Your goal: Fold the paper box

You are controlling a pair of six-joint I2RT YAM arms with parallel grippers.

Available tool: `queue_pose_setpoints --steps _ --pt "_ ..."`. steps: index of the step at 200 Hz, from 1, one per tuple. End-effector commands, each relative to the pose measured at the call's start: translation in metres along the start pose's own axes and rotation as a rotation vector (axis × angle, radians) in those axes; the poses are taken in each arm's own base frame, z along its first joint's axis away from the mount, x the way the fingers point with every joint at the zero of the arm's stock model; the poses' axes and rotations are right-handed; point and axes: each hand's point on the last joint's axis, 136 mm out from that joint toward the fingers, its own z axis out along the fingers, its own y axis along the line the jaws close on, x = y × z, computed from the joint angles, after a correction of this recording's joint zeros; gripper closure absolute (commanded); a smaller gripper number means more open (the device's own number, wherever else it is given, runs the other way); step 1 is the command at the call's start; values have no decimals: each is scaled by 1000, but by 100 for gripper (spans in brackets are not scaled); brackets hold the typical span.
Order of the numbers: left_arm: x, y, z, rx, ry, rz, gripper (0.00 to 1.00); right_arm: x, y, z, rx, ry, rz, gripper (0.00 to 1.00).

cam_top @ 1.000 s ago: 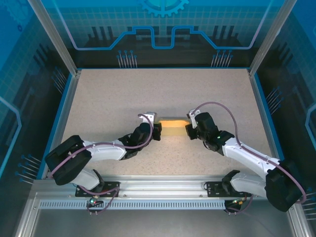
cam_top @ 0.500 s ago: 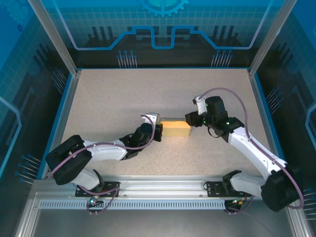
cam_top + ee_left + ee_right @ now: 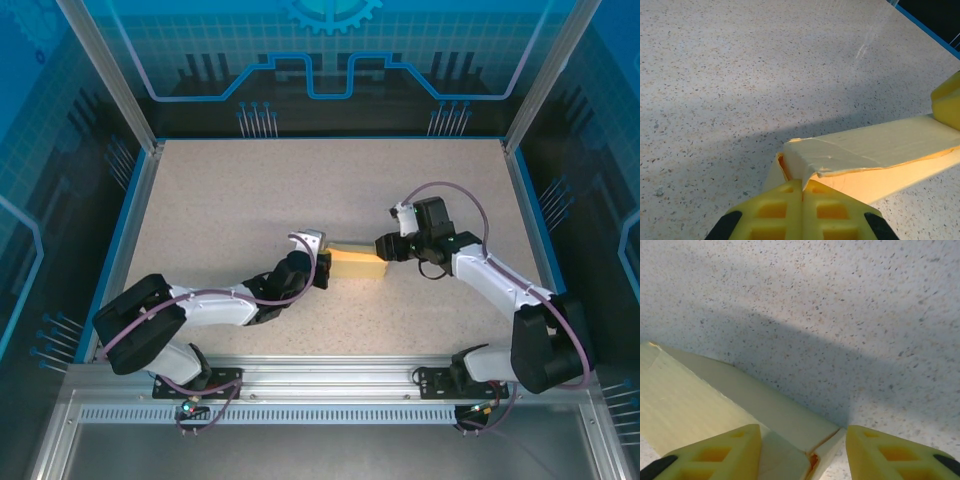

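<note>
Speckled beige worktop (image 3: 230,200) with a blue rim. Black-and-white left arm (image 3: 200,305) and right arm (image 3: 500,290) reach in from the near edge. Pale yellow thin-card paper box (image 3: 357,262), a long block with clear depth, lies about mid-worktop, slightly toward the near edge, between both pincers. At its left end the left gripper (image 3: 802,186) is pressed together, pinching thin card edge. At its right end the right gripper (image 3: 802,440) is spread, straddling the corner; contact unclear.

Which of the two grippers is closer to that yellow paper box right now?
Left. The left gripper is shut on the paper box at its left end, pinching the card. The right gripper stands open at the opposite end, with the box's corner between its fingers.
</note>
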Motion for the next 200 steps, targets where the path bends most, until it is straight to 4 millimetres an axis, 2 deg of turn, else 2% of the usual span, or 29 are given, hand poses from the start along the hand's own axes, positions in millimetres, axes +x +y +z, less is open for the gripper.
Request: queue_pose_setpoints --steps 1,46,97,118,137,172,200 --pt "27 5 0 -21 90 58 92 32 -11 5 15 76 55 55" --pt "17 -2 -7 22 65 46 71 43 -12 9 4 78 82 58" --pt "16 -7 -30 88 89 51 50 47 -12 11 8 67 92 60" --pt "5 -14 -42 142 78 49 39 48 -12 12 10 68 91 61" --pt "-11 -19 -48 189 81 8 33 46 -10 12 10 62 86 60" --pt "-32 -6 -33 232 168 -165 32 43 -10 11 24 57 75 58" --pt "-37 2 -14 239 215 -224 32 41 -9 10 32 56 64 56"
